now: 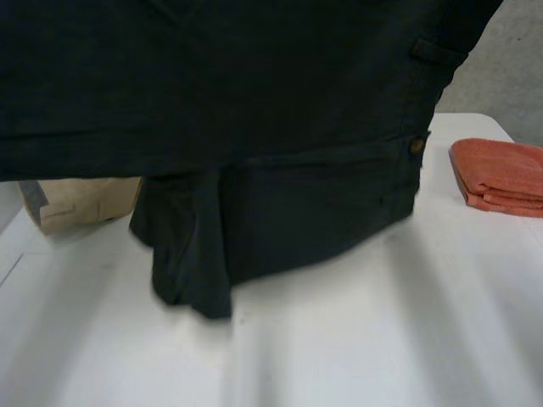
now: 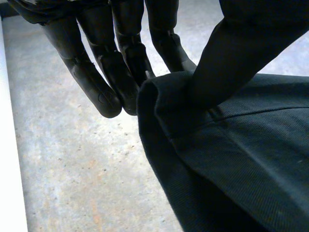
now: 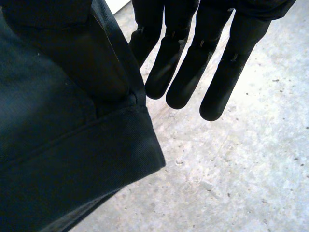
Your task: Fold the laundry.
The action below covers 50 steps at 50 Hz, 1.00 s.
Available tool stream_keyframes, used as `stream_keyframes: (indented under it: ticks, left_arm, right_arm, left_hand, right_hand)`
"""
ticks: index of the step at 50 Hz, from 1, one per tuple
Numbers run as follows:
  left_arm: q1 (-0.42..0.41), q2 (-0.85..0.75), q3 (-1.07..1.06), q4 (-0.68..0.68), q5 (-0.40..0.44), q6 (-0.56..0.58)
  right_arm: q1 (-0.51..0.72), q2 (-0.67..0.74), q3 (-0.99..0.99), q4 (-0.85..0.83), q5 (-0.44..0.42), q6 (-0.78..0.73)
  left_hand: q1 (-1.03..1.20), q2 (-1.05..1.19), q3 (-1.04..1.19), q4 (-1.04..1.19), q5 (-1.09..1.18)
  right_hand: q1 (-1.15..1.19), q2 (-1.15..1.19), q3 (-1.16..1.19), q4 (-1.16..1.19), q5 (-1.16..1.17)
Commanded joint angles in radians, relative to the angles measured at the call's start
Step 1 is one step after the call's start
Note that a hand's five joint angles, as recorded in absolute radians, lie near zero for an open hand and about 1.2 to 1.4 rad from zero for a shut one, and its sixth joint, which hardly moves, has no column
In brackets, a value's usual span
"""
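While the dark trousers [image 1: 280, 127] hang spread above the white table [image 1: 382, 322], lower end clear of it, the left hand [image 2: 116, 63] pinches a hemmed corner, thumb against straight fingers, and the right hand [image 3: 193, 72] seemingly pinches another. A folded orange cloth [image 1: 501, 174] lies far right.

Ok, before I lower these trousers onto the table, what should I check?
1. Left hand grip: ok, trousers edge pinched at its fingers.
2. Right hand grip: ok, an edge pinched too.
3. Trousers hanging free: ok, lower part clear of the table.
4. Orange towel out of the way: ok, apart near the table's right edge.
5. Beige cloth clear: cannot tell, trousers hide part of it.
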Motion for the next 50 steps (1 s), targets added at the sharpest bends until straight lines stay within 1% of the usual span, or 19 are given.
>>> stream_keyframes:
  ticks: [1, 7, 12, 15, 19, 23, 24, 27, 28, 30, 31, 34, 35, 36, 37, 40, 43, 46, 50]
  left_arm:
    - [-0.003, -0.23, 0.13, 0.004, -0.028, 0.011]
    - [-0.031, -0.452, 0.171, 0.024, -0.033, 0.045]
    - [-0.051, -0.689, 0.193, 0.113, -0.036, 0.097]
    - [-0.062, -0.788, 0.209, 0.167, -0.035, 0.12]
    - [-0.065, -0.947, 0.259, 0.263, -0.032, 0.148]
    - [-0.06, -1.105, 0.35, 0.346, -0.053, 0.169]
    - [-0.054, -1.157, 0.396, 0.36, -0.074, 0.169]
    - [-0.045, -1.23, 0.502, 0.355, -0.136, 0.172]
    - [-0.045, -1.244, 0.528, 0.352, -0.147, 0.174]
    - [-0.048, -1.265, 0.574, 0.343, -0.16, 0.177]
    - [-0.051, -1.284, 0.613, 0.336, -0.151, 0.183]
    - [-0.068, -1.307, 0.66, 0.332, -0.102, 0.197]
    - [-0.074, -1.32, 0.683, 0.334, -0.06, 0.209]
    - [-0.077, -1.327, 0.694, 0.334, -0.046, 0.215]
    - [-0.079, -1.331, 0.702, 0.331, -0.033, 0.215]
    - [-0.088, -1.334, 0.711, 0.306, -0.016, 0.226]
    - [-0.095, -1.308, 0.69, 0.256, -0.051, 0.252]
    - [-0.103, -1.272, 0.644, 0.234, -0.088, 0.287]
    - [-0.117, -1.16, 0.497, 0.205, -0.142, 0.332]
  right_arm:
    - [0.018, 0.153, -0.083, 0.008, 0.013, 0.006]
    - [0.027, 0.292, -0.103, -0.002, 0.05, 0.006]
    - [0.031, 0.466, -0.109, -0.06, 0.093, 0.003]
    - [0.034, 0.546, -0.112, -0.095, 0.113, 0.001]
    - [0.044, 0.685, -0.133, -0.19, 0.152, -0.006]
    - [0.054, 0.817, -0.178, -0.333, 0.197, -0.032]
    - [0.054, 0.863, -0.198, -0.398, 0.22, -0.048]
    - [0.054, 0.928, -0.23, -0.509, 0.249, -0.077]
    - [0.054, 0.961, -0.251, -0.578, 0.26, -0.098]
    - [0.054, 0.992, -0.278, -0.635, 0.261, -0.12]
    - [0.054, 1.021, -0.308, -0.685, 0.252, -0.134]
    - [0.057, 1.081, -0.385, -0.729, 0.228, -0.137]
    - [0.061, 1.119, -0.447, -0.704, 0.223, -0.143]
    - [0.061, 1.138, -0.478, -0.68, 0.226, -0.145]
    - [0.061, 1.156, -0.51, -0.651, 0.231, -0.148]
    - [0.054, 1.205, -0.624, -0.526, 0.254, -0.16]
    - [0.027, 1.202, -0.672, -0.392, 0.251, -0.152]
    - [0.007, 1.169, -0.666, -0.303, 0.22, -0.131]
    - [-0.022, 1.074, -0.594, -0.142, 0.147, -0.12]
  left_hand:
    - [0.257, 0.199, 0.207, 0.198, 0.222]
    - [0.257, 0.199, 0.207, 0.198, 0.222]
    - [0.257, 0.199, 0.207, 0.198, 0.222]
    - [0.257, 0.199, 0.207, 0.198, 0.222]
    - [0.257, 0.199, 0.207, 0.198, 0.222]
    - [0.257, 0.199, 0.207, 0.198, 0.222]
    - [0.257, 0.199, 0.207, 0.198, 0.222]
    - [0.257, 0.199, 0.207, 0.198, 0.222]
    - [0.257, 0.199, 0.207, 0.198, 0.222]
    - [0.257, 0.199, 0.207, 0.198, 0.222]
    - [0.257, 0.199, 0.207, 0.198, 0.222]
    - [0.257, 0.199, 0.207, 0.198, 0.222]
    - [-0.179, -0.237, -0.229, -0.237, -0.213]
    - [-0.573, -0.631, -0.623, -0.631, -0.607]
    - [-0.965, -1.023, -1.015, -1.023, -1.0]
    - [-0.965, -1.023, -1.015, -1.023, -1.0]
    - [-0.965, -1.023, -1.015, -1.023, -1.0]
    - [-0.965, -1.023, -1.015, -1.023, -1.0]
    - [-0.965, -1.023, -1.015, -1.023, -1.0]
  right_hand:
    - [0.283, 0.229, 0.208, 0.198, 0.205]
    - [0.283, 0.229, 0.208, 0.198, 0.205]
    - [0.283, 0.229, 0.208, 0.198, 0.205]
    - [0.283, 0.229, 0.208, 0.198, 0.205]
    - [0.283, 0.229, 0.208, 0.198, 0.205]
    - [0.283, 0.229, 0.208, 0.198, 0.205]
    - [0.283, 0.229, 0.208, 0.198, 0.205]
    - [0.283, 0.229, 0.208, 0.198, 0.205]
    - [0.283, 0.229, 0.208, 0.198, 0.205]
    - [0.283, 0.229, 0.208, 0.198, 0.205]
    - [0.283, 0.229, 0.208, 0.198, 0.205]
    - [0.256, 0.202, 0.181, 0.171, 0.179]
    - [-0.447, -0.501, -0.522, -0.532, -0.525]
    - [-0.939, -0.993, -1.014, -1.024, -1.017]
    - [-0.939, -0.993, -1.014, -1.024, -1.017]
    - [-0.939, -0.993, -1.014, -1.024, -1.017]
    - [-0.939, -0.993, -1.014, -1.024, -1.017]
    - [-0.939, -0.993, -1.014, -1.024, -1.017]
    - [-0.939, -0.993, -1.014, -1.024, -1.017]
